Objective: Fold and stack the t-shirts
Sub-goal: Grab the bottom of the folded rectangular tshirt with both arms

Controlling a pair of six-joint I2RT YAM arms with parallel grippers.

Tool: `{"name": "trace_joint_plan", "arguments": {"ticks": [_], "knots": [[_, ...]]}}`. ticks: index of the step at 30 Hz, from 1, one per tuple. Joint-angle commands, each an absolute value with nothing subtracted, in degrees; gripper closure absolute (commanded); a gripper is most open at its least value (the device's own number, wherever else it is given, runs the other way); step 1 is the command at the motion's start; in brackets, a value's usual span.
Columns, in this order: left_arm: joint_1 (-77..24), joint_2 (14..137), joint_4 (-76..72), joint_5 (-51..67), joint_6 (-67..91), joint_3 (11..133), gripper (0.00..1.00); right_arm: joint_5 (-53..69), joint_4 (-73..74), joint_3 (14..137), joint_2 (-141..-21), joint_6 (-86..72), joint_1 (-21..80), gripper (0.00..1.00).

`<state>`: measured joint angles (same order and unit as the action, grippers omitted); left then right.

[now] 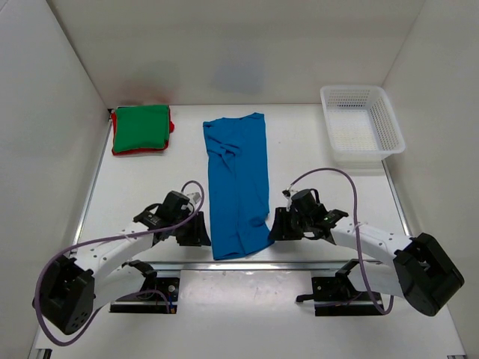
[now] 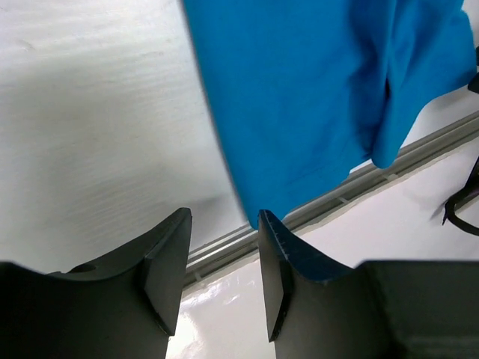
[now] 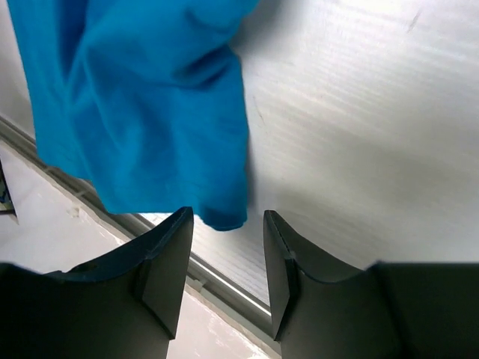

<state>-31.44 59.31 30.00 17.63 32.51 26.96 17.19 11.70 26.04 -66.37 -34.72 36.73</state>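
The bright blue t-shirt [image 1: 238, 182] lies folded into a long strip down the middle of the table, collar at the far end. My left gripper [image 1: 200, 238] is open and empty at the strip's near left corner; the left wrist view shows the blue cloth [image 2: 299, 105] just beyond the fingertips. My right gripper [image 1: 274, 230] is open and empty at the near right corner, whose cloth tip [image 3: 150, 112] hangs between its fingers' far ends. A folded green shirt [image 1: 140, 127] lies at the far left on a red one [image 1: 120, 153] that shows only an edge.
A white mesh basket [image 1: 362, 126] stands at the far right. White walls enclose the table on three sides. A metal rail [image 1: 247, 263] runs along the near table edge, just below the shirt's hem.
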Motion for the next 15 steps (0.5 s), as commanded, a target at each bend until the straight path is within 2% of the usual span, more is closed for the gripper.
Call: {"name": "trace_joint_plan", "arguments": {"ticks": [1, 4, 9, 10, 11, 12, 13, 15], "knots": [[-33.8, 58.5, 22.6, 16.9, 37.5, 24.0, 0.48, 20.4, 6.4, 24.8, -68.2, -35.2, 37.3, 0.60], [-37.3, 60.5, 18.4, 16.0, 40.7, 22.0, 0.48, 20.0, 4.5, 23.8, -69.3, -36.2, 37.6, 0.61], [-40.6, 64.5, 13.6, 15.6, 43.2, 20.3, 0.48, 21.8, 1.1, 22.2, -71.6, -37.2, 37.5, 0.84], [-40.9, 65.0, 14.0, 15.0, 42.9, 20.5, 0.53, 22.1, 1.8, 22.1, -71.8, -37.2, 37.4, 0.95], [-40.7, 65.4, 15.0, 15.0, 42.3, 20.6, 0.70, 22.3, 1.9, 21.9, -72.2, -37.4, 37.4, 1.00], [-40.0, 65.6, 15.7, 15.6, 41.4, 20.1, 0.91, 22.3, 3.1, 21.3, -71.9, -37.8, 37.5, 1.00], [-39.2, 65.0, 16.7, 15.7, 41.0, 20.0, 1.00, 22.6, 3.9, 21.5, -70.7, -37.7, 37.7, 1.00], [-38.6, 62.4, 19.6, 15.5, 39.9, 19.3, 1.00, 21.5, 7.4, 21.0, -68.7, -39.2, 38.6, 1.00]]}}
